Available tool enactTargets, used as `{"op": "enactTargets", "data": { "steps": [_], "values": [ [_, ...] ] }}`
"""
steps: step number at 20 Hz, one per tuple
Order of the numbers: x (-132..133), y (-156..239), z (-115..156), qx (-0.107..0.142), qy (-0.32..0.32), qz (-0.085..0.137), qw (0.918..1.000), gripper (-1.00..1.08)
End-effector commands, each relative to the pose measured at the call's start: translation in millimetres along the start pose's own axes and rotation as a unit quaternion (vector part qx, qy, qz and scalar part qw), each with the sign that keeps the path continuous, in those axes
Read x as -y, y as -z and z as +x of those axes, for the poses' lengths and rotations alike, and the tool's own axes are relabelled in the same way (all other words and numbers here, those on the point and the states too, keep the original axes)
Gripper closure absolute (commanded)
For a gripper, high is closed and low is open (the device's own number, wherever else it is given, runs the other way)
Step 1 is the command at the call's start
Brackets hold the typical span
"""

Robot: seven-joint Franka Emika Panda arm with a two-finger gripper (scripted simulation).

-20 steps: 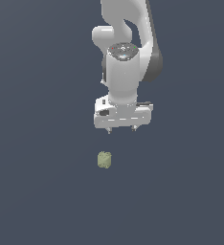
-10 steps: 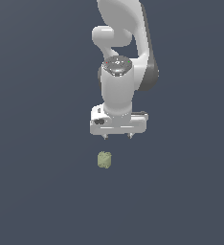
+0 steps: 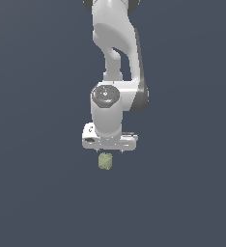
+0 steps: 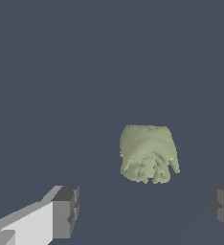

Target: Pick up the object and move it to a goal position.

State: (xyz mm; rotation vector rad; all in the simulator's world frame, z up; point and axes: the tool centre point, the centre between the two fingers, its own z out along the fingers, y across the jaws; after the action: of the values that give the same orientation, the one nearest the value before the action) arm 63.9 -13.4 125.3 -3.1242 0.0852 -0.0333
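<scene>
Object (image 3: 105, 161): olive lump on table (image 3: 182, 202), just under pincer (image 3: 108, 151), unheld. Wrist view: object (image 4: 148, 153) ahead of gap, pads (image 4: 66, 212) wide apart, nothing between. Step: final descent to grasp. Do well: shift pincer toward 12 o'clock in wrist view until lump sits between pads, lower straight, squeeze across narrow sides. Versus second ago: arm lower, pincer gone from well above object to just over it; object unmoved.
</scene>
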Motion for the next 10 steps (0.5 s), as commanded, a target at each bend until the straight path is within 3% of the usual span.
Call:
{"op": "enactTargets", "data": {
  "steps": [1,10],
  "values": [
    [-8,-12,5,0.004,-0.009,-0.003,1.0,-0.92],
    [-22,-34,12,0.01,-0.023,-0.008,0.9996,-0.92]
  ]
}}
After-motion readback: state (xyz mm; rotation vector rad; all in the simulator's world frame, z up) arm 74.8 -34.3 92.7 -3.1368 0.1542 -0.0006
